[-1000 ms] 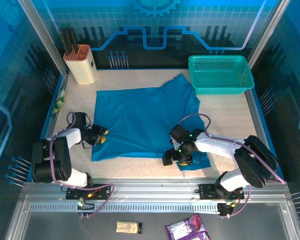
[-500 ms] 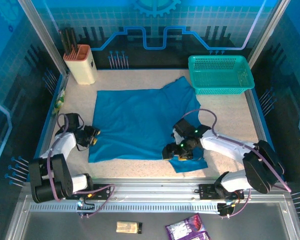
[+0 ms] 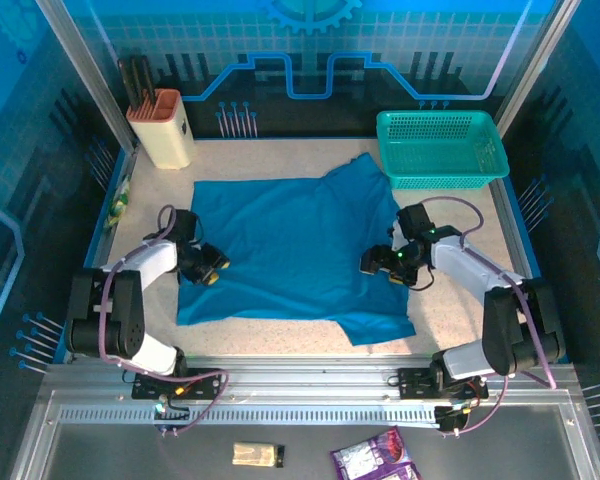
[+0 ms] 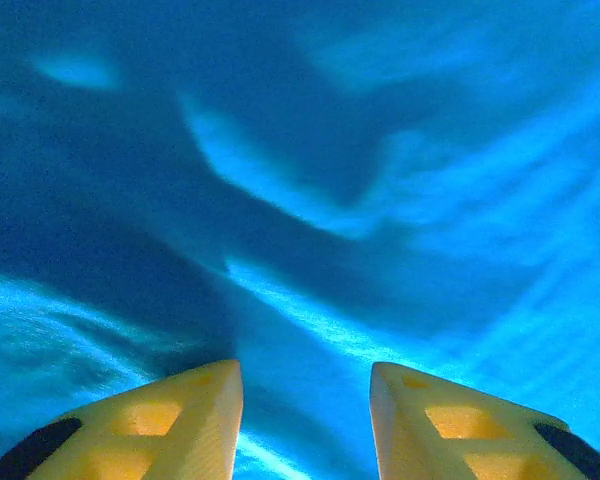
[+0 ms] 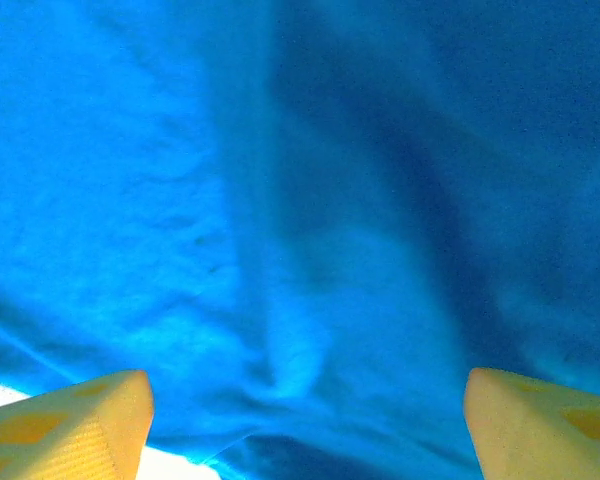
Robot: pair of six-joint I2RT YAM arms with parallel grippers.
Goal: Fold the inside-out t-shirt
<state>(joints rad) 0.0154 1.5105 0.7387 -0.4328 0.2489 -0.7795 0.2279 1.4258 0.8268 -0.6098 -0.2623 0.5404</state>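
Observation:
The blue-teal t-shirt (image 3: pixel 290 245) lies spread flat across the middle of the table, with one sleeve reaching toward the far right and a flap at the near right corner. My left gripper (image 3: pixel 216 268) rests over the shirt's left edge, jaws open, with wrinkled cloth (image 4: pixel 310 210) below the yellow fingertips (image 4: pixel 195 420). My right gripper (image 3: pixel 377 263) hovers over the shirt's right side, open wide, blue cloth (image 5: pixel 310 250) spanning the gap between its fingertips (image 5: pixel 80 420). Neither holds the fabric.
A teal mesh basket (image 3: pixel 440 148) stands at the back right, close to the shirt's sleeve. A cream holder with dark utensils (image 3: pixel 160 125) sits at the back left. Bare speckled tabletop (image 3: pixel 460 230) lies right of the shirt.
The right gripper left the near right corner and moved back and right over the shirt. The left gripper is still over the left edge of the cloth.

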